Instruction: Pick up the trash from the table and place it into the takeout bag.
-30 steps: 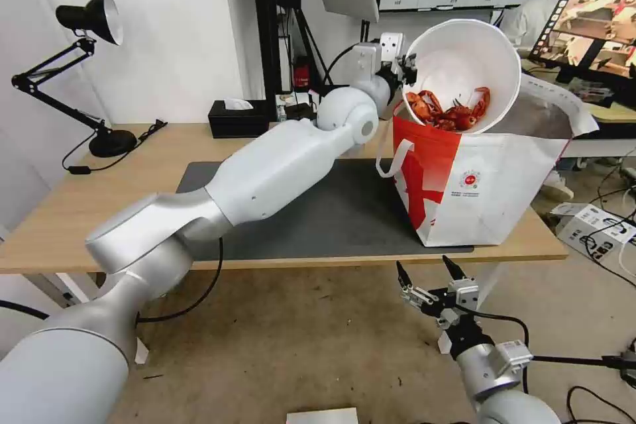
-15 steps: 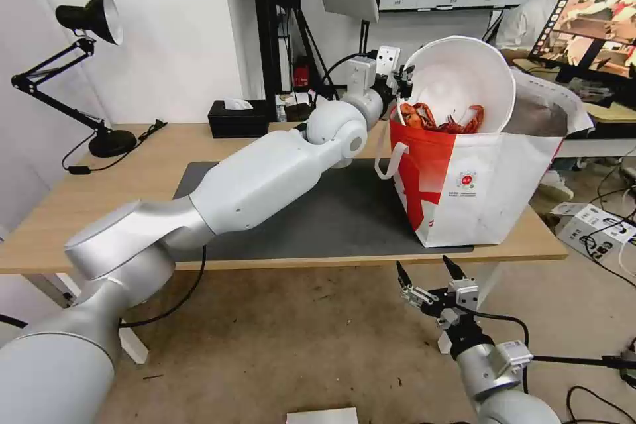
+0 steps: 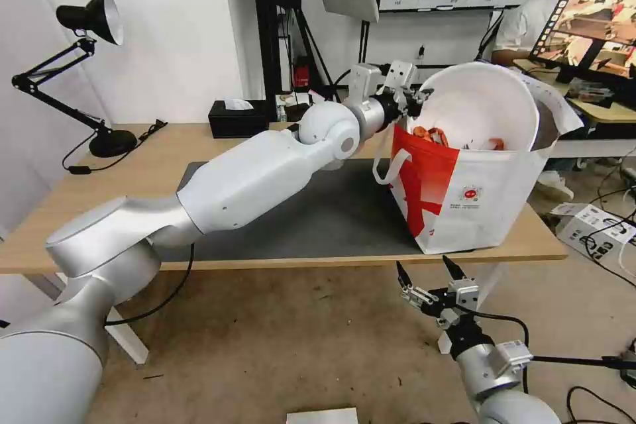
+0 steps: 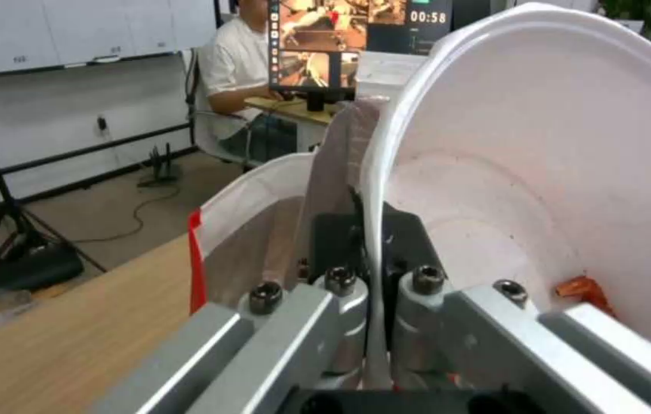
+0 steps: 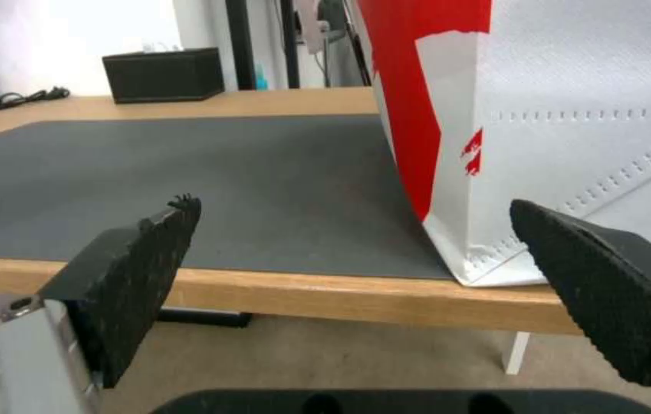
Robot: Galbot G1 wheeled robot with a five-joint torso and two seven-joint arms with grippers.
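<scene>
Bowl (image 3: 487,106), upper right: tilted, now sunk lower into the bag (image 3: 477,205) than a second ago; deposit nearly done. Left gripper (image 3: 416,94) clamped on its rim. Right gripper (image 3: 429,271), lower centre: jaws wide, empty.

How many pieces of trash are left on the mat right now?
0. The only trash showing, the bowl, is held tilted in the bag by the left gripper; the bag could hide something behind it.

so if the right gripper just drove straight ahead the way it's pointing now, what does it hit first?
Most likely the table front edge, or the takeout bag's lower corner standing at that edge. The open right gripper sits below the tabletop, aimed up at it; depth is unclear.
</scene>
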